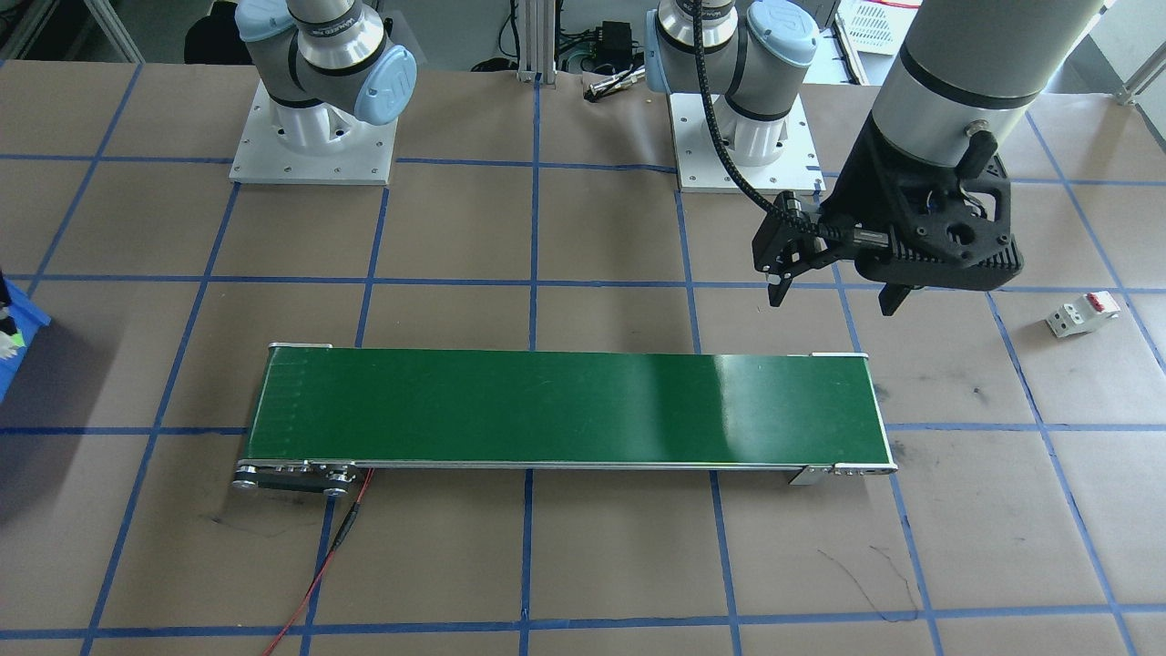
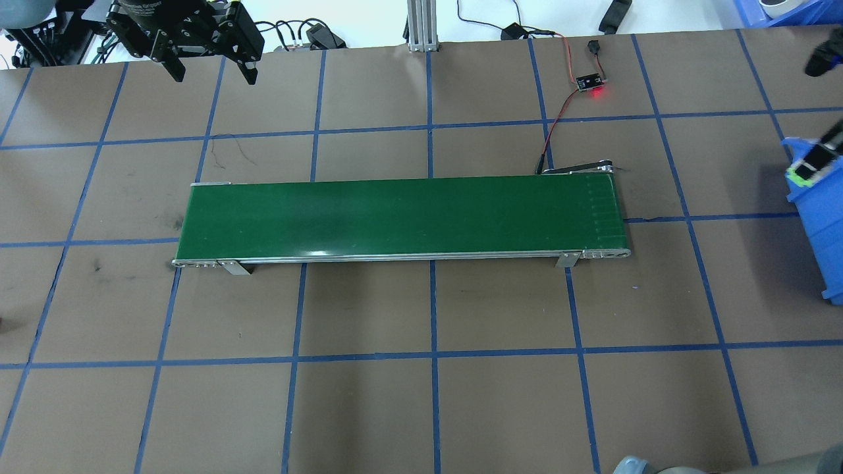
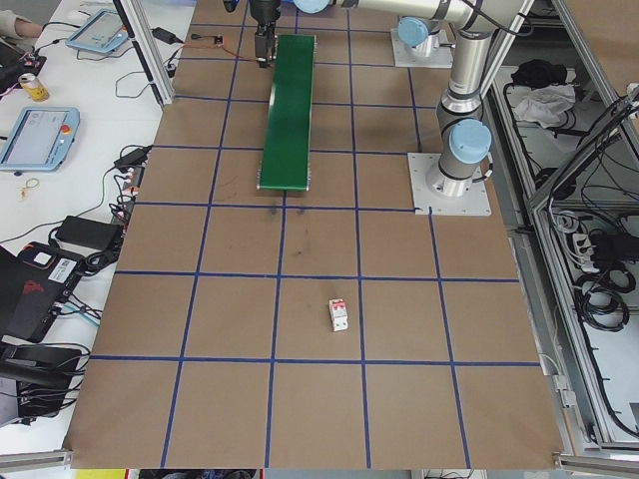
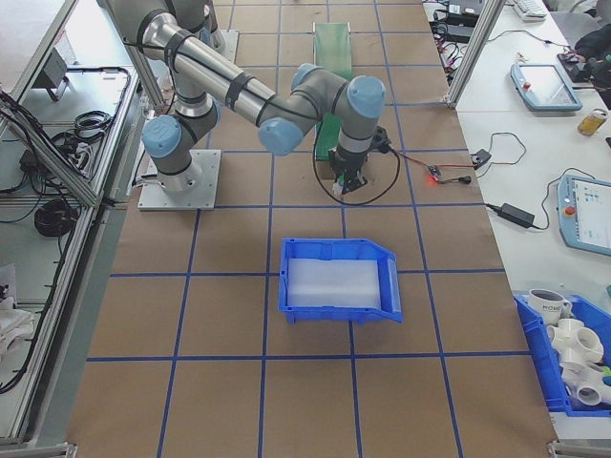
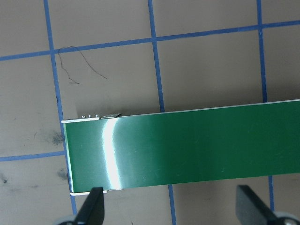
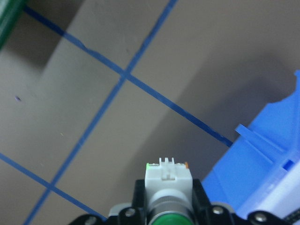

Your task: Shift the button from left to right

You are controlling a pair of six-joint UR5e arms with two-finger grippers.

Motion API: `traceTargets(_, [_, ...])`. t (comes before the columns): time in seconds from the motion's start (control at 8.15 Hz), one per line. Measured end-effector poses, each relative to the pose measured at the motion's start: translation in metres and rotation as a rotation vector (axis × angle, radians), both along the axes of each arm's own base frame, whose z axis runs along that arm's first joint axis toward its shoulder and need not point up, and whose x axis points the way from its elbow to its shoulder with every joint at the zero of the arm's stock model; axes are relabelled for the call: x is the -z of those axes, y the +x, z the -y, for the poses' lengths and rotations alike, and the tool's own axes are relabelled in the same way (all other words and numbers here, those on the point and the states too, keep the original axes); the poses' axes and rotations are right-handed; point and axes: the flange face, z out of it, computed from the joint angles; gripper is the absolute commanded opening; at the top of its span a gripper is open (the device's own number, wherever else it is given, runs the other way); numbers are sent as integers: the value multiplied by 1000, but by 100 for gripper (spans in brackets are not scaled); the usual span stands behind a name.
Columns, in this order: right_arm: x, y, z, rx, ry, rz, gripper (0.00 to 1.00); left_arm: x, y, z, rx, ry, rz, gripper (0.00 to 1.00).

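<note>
The button [image 6: 168, 179], a white blocky body with a round green cap, is clamped between the fingers of my right gripper [image 6: 168, 201]. In the overhead view that right gripper [image 2: 814, 160] hangs at the far right, by the rim of the blue bin [image 2: 820, 230], and the button's green [image 2: 799, 175] shows at its tip. My left gripper [image 1: 833, 296] hovers open and empty above the table beside the left end of the green conveyor belt [image 1: 565, 410]. Its two fingertips [image 5: 92, 206] are off to the side of that belt end [image 5: 187, 150].
A white breaker block with a red top [image 1: 1081, 314] lies on the brown paper at my far left. A small circuit board with a red light [image 2: 591, 83] and its wires sit behind the belt's right end. The blue bin [image 4: 339, 281] holds a white liner.
</note>
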Motion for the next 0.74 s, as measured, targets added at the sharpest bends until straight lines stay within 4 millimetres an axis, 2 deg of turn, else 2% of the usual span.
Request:
traceTargets(0.12, [3,-55,-17,-96,-10,-7,0,-1,0,0,0,-4,-1,100])
traceTargets(0.25, [9,-99,-26,-211,-25,-52,0,-3,0,1,0,-8,-4,100])
traceTargets(0.37, [24,-135,-28,-324,-36,-96,0,-3,0,1,0,-8,-5,100])
traceTargets(0.49, [46,-162,-26,-419,-42,-124,0,-2,0,0,0,-6,-5,100])
traceTargets(0.61, [70,-181,-22,-496,-45,-135,0,-1,0,0,0,-5,-4,100])
traceTargets(0.74, [94,-191,-19,-552,-42,-125,20,-1,0,0,0,-5,-4,100])
